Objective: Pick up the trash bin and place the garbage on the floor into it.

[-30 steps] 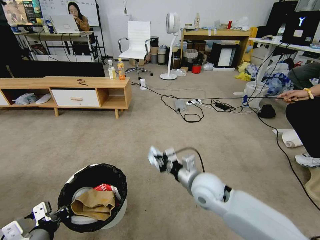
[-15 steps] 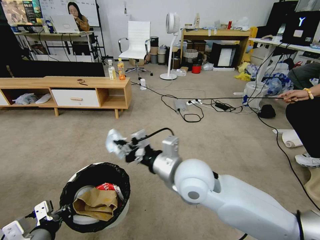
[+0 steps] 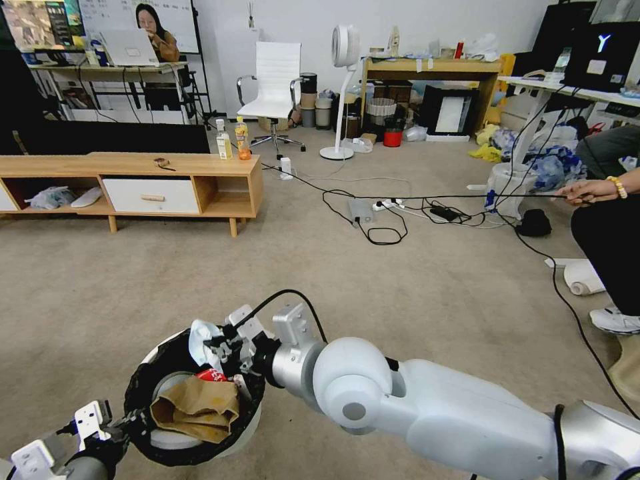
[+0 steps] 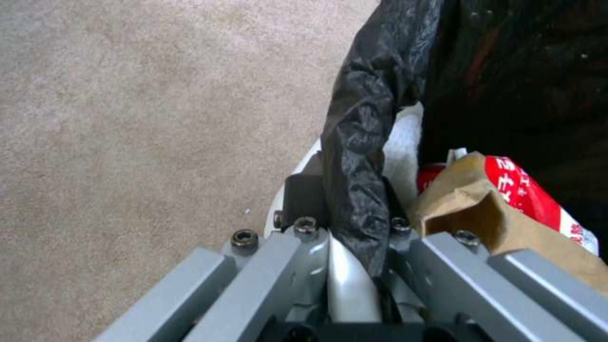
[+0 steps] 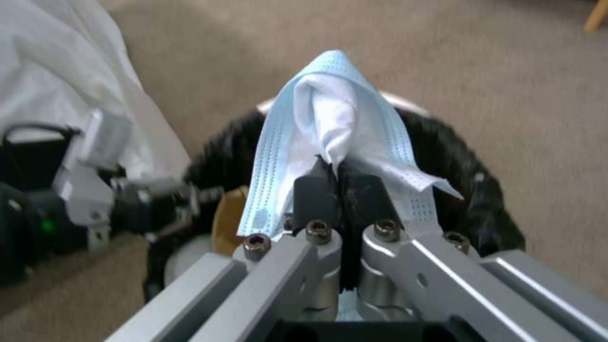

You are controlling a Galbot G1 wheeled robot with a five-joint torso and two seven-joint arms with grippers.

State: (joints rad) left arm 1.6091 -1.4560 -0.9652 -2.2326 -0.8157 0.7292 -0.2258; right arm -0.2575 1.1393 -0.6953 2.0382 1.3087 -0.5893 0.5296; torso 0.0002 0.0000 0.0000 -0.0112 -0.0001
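Small round white plastic trash bin (image 3: 248, 421) with crinkly black bag lining (image 3: 190, 453) folded over its rim is held at the lower left of the head view, above the plain beige-grey short-pile carpet floor (image 3: 427, 280). The left gripper (image 3: 123, 427) is at the bin's near-left rim; in the left wrist view its fingers (image 4: 304, 197) are closed tight on the bin wall and the fold of black bag (image 4: 358, 156), one finger outside and one inside.

Contents of the bin: a crumpled brown paper box (image 3: 197, 408) lying on top, and a flattened red-white carton (image 3: 215, 375) partly under it. Both are also seen in the left wrist view, the brown box (image 4: 481, 223) against the carton (image 4: 529, 190).

The right gripper (image 3: 215, 343) reaches across from the right and sits over the far rim of the bin. Its fingers (image 5: 313, 190) are pressed together on a pale blue and white crumpled sheet of soft material, possibly a face mask or tissue (image 5: 336, 118), which stands up above the fingertips. In the head view that piece (image 3: 200, 337) is above the bin opening, just beside the black lining
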